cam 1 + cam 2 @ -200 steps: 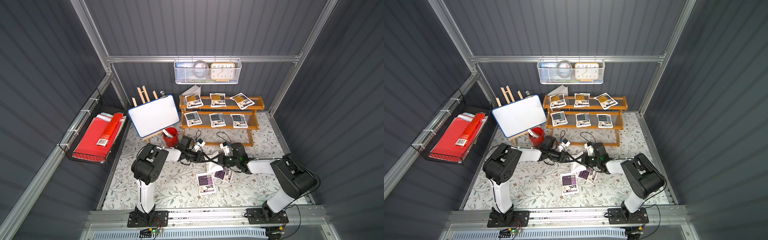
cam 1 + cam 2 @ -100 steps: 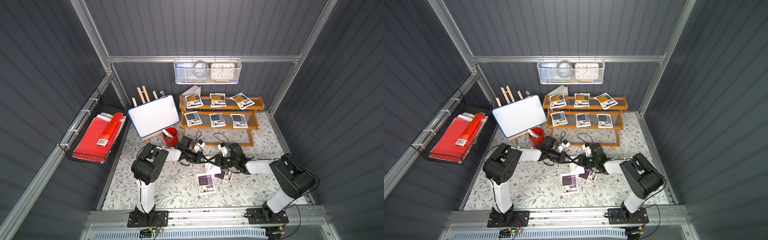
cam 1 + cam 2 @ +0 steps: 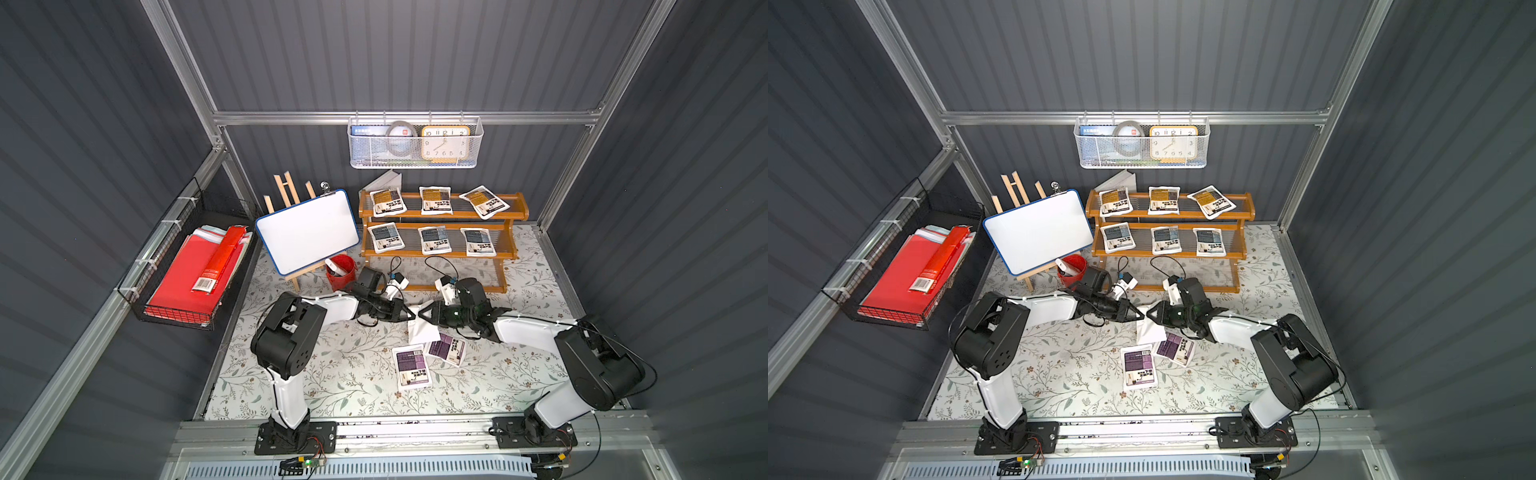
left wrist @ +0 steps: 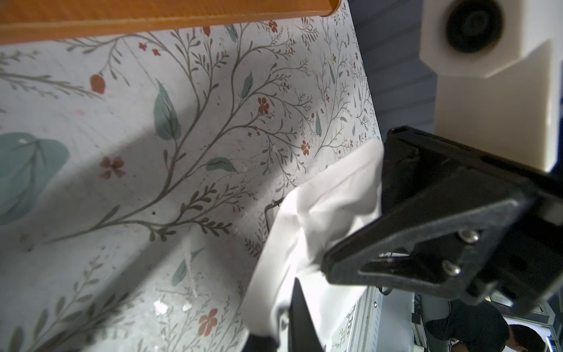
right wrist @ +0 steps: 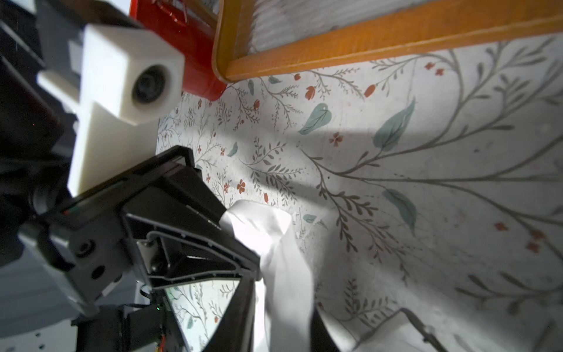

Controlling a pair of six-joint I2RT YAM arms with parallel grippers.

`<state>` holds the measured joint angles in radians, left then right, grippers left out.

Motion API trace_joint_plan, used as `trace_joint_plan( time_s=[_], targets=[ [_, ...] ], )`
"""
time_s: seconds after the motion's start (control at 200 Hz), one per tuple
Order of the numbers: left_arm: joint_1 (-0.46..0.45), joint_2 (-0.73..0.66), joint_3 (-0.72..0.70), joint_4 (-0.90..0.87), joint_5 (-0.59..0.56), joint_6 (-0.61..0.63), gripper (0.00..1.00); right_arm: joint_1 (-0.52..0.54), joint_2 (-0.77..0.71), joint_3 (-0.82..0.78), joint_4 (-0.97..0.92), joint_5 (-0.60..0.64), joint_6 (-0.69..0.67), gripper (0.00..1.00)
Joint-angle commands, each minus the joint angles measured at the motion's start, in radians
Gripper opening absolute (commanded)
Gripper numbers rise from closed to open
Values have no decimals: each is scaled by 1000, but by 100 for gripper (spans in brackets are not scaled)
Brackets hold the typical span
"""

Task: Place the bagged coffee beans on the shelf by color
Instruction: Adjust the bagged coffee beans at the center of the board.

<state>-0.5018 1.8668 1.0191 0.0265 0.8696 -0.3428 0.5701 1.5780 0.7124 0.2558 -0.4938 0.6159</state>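
I log a floral mat flooring a booth of grey ribbed walls, with the shelf as my landmark. Its top tier carries three amber pouches and its middle tier three blue-grey pouches. Above the shelf hangs a white mesh basket holding a clock. Well off to the shelf's side, past the whiteboard, a black wire basket holds red folders. A red cup sits just beside the shelf's lower corner. In front of the shelf, two purple pouches lie label-up on the mat. Between them and the shelf I count one white-backed pouch, pinched at one edge. The left gripper is clamped on it and the right gripper is still closing on it, their tips nearly meeting.
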Motion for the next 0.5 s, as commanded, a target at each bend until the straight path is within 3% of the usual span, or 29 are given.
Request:
trace_joint_plan(
  time_s=[0.0, 0.22, 0.3, 0.41, 0.495],
  targets=[
    [8, -42, 0, -76, -51, 49, 0, -1, 3, 33, -25, 6, -43, 12],
    [50, -69, -43, -46, -91, 19, 0, -1, 2, 45, -44, -3, -45, 12],
    [59, -68, -41, -27, -89, -9, 0, -1, -6, 50, -47, 5, -45, 0],
    [89, -52, -38, 21, -39, -89, 27, 3, -30, 74, -111, 87, -74, 0],
    [112, -65, -49, 91, -41, -165, 32, 15, -47, 122, -223, 219, -127, 0]
  ],
)
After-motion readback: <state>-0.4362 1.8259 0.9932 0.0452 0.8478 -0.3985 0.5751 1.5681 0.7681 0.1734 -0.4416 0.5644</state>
